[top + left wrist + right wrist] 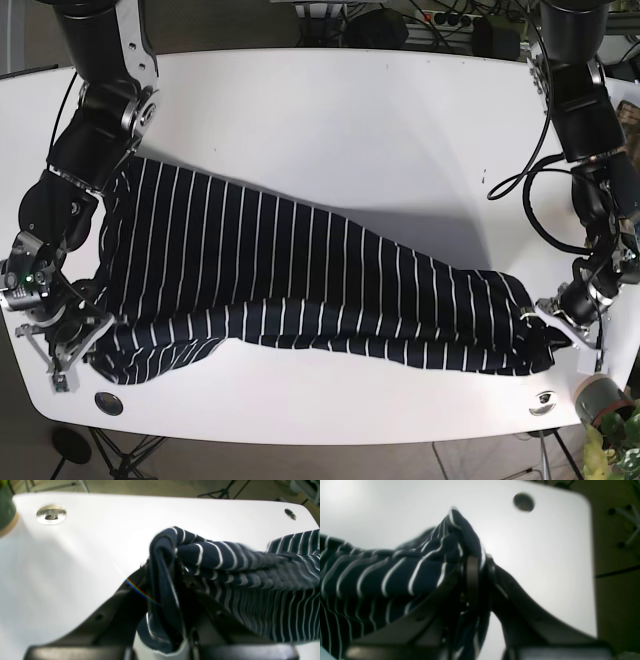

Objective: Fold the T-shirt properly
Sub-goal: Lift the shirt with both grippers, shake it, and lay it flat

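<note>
The left hand (556,325) sits low at the shirt's (300,290) right end in the base view, its arm bent down from above, pinching a bunched corner of the striped cloth. The right hand (62,340) crouches at the shirt's other end, clamped on a gathered corner there. Between the two hands the shirt stretches slantwise across the white surface (330,110), its middle hanging in the air.

Left gripper (172,580) clamped on T-shirt (300,290) corner; right gripper (472,580) likewise clamped at opposite corner, arms spread wide.
</note>
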